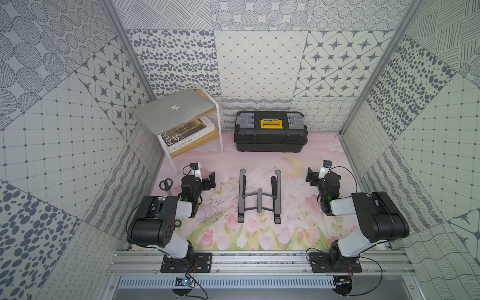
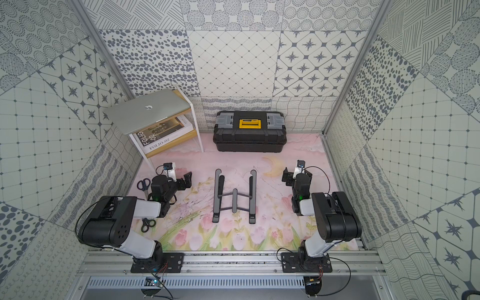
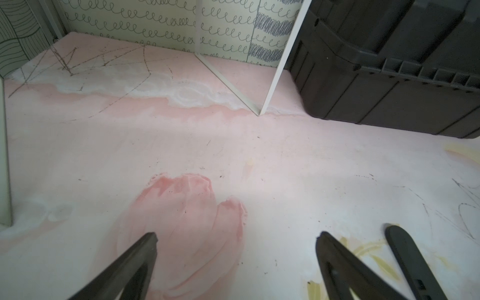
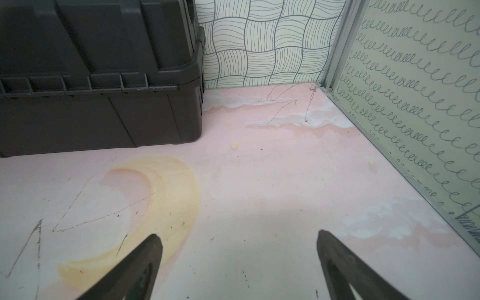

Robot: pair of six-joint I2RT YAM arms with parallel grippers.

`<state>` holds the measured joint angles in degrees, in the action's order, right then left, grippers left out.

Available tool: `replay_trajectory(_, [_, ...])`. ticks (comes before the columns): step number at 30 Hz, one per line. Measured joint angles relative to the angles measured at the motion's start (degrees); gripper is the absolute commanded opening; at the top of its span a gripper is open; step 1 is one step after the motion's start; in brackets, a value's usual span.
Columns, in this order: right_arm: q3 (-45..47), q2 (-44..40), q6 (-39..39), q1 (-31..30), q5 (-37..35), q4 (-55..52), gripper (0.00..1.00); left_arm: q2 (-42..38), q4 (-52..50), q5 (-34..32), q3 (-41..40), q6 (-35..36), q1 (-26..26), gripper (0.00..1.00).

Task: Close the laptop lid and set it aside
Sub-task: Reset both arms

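The laptop (image 1: pixel 173 112) lies shut, logo up, atop the white shelf rack (image 1: pixel 219 124) in the far left corner, beyond and above the left hand (image 3: pixel 237 235). Its long axis slants toward the back wall, and the left arm is nearer. That hand and the right hand (image 4: pixel 239 233) both gape wide and empty.

The pink flowered counter (image 1: pixel 293 181) carried a folding stand (image 1: pixel 259 201) between the left tool (image 1: pixel 211 180) and right tool (image 1: pixel 311 177), a black toolbox (image 1: pixel 270 140) beyond both, scissors (image 1: pixel 165 185) beside the left tool, and a white shelf (image 1: pixel 220 130) beyond it bearing the laptop (image 1: pixel 171 111).
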<state>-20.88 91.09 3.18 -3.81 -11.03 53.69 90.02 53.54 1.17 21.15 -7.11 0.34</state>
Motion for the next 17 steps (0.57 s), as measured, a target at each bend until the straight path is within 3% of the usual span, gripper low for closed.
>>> replay_trajectory(17, [-0.4,0.0,-0.5,0.1,3.6,-2.6,0.97,0.2,-3.5,1.0,1.7,2.8,-0.3,0.99])
